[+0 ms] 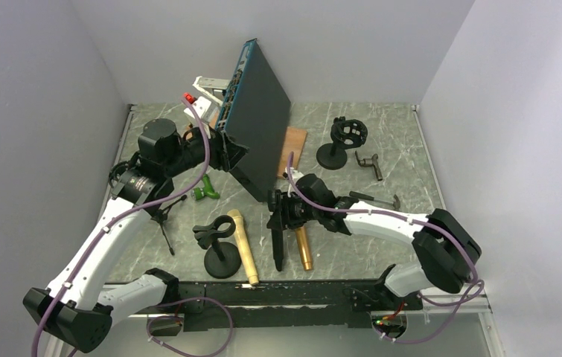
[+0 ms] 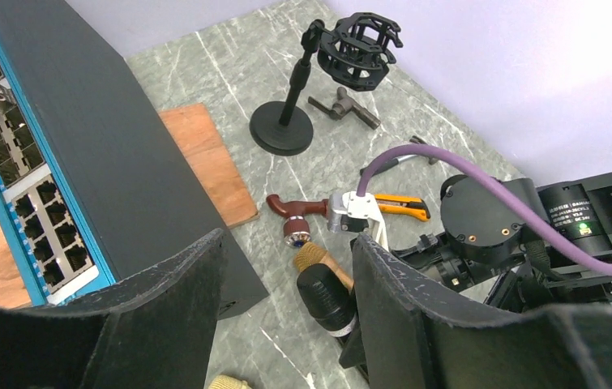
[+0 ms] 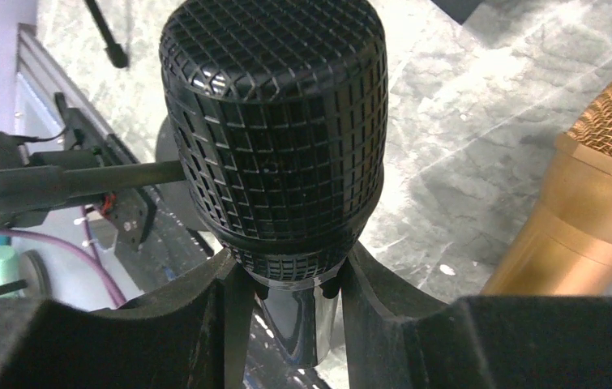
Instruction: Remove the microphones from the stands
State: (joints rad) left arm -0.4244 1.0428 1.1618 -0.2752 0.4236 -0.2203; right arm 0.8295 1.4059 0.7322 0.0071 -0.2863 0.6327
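1 black microphone, clamped at the neck by right gripper, low over the table beside 1 gold microphone, apart from 2 stands: clip stand, shock-mount stand; left gripper spread wide, holding nothing.

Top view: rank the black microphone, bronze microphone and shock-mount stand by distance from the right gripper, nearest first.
1. black microphone, clamped in the right gripper.
2. bronze microphone, lying just to its right.
3. shock-mount stand, well behind, toward the back.
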